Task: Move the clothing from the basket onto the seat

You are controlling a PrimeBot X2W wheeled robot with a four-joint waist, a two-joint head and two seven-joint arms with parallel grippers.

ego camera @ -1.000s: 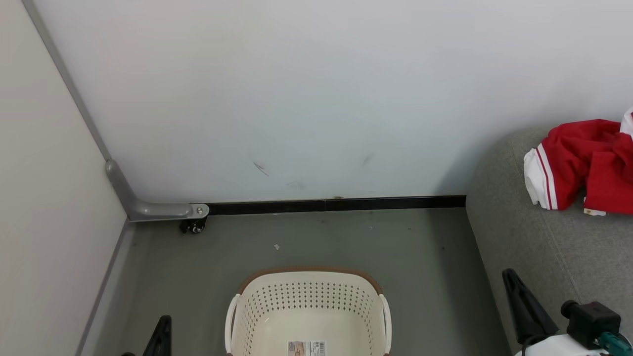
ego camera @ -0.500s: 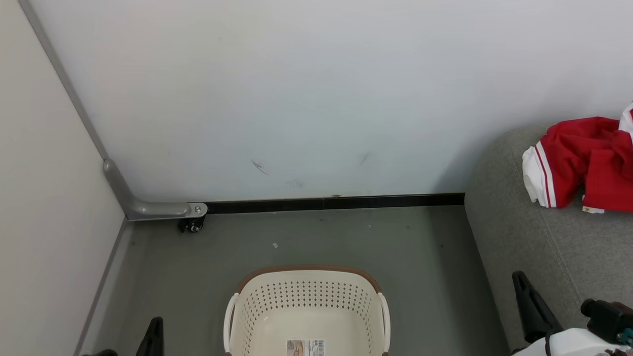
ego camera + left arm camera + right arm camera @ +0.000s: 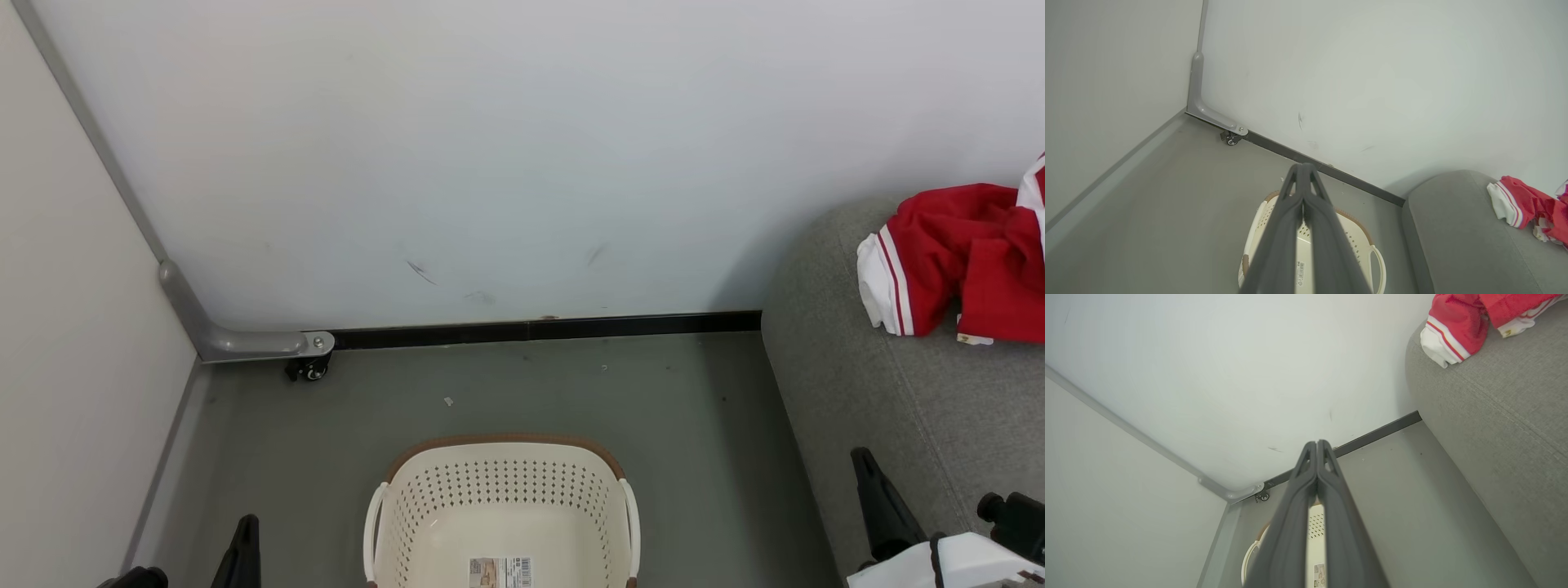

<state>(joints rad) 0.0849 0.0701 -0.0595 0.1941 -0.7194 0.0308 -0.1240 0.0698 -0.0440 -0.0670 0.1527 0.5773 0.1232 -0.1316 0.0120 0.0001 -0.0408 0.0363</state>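
One seat [image 3: 898,408], grey sofa, largest thing, stood at our right. Basket [image 3: 502,486] sat on floor [image 3: 571,392] ahead; we saw nothing red in its visible part. Clothing [image 3: 963,261] lay crumpled on seat, near wall [image 3: 522,163]. We judged it light, soft, floppy, unbreakable; best pinched at bunched fold, not dangling white cuff [image 3: 878,282]. Left gripper [image 3: 1302,166] and right gripper [image 3: 1316,442] both clenched, empty. Head view gave us basket's bare bottom; wrist views' own fingers [image 3: 1286,228] hid most of it.

A grey bracket [image 3: 245,343] with a caster [image 3: 309,369] stands at the floor's [image 3: 571,392] far left corner; a pale scrap [image 3: 447,401], perhaps paper, lies nearby.
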